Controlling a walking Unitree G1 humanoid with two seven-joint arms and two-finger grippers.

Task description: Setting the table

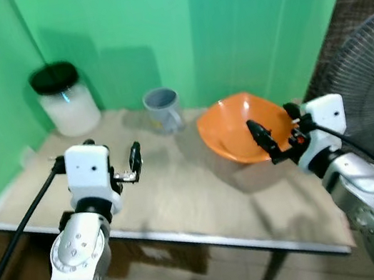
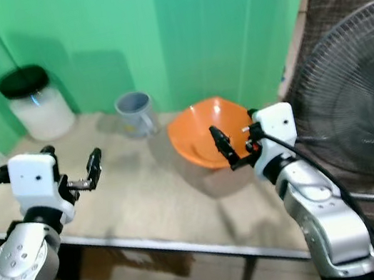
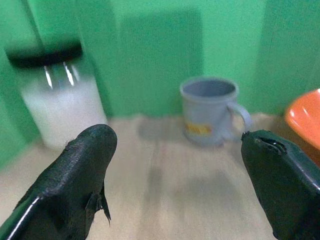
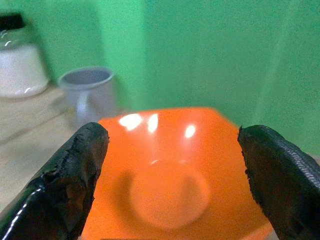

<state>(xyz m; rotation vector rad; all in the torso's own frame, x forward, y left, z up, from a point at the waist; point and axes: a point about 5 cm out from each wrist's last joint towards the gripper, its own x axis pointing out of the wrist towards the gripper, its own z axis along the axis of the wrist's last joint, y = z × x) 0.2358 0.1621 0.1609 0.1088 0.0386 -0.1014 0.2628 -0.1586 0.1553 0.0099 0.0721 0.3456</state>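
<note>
Right end effector point(image 1: 274, 142) spread wide just short of the orange bowl point(image 1: 239, 127) near the table point(image 1: 182, 192) far edge, left end effector point(image 1: 133, 162) likewise wide facing the grey mug point(image 1: 163, 109); risk: off-centre closing could shove the bowl rather than grip its rim.

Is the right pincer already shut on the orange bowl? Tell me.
No: in the right wrist view the right pincer stands wide open, its two black fingers apart with the orange bowl lying between them, ungripped.
</note>
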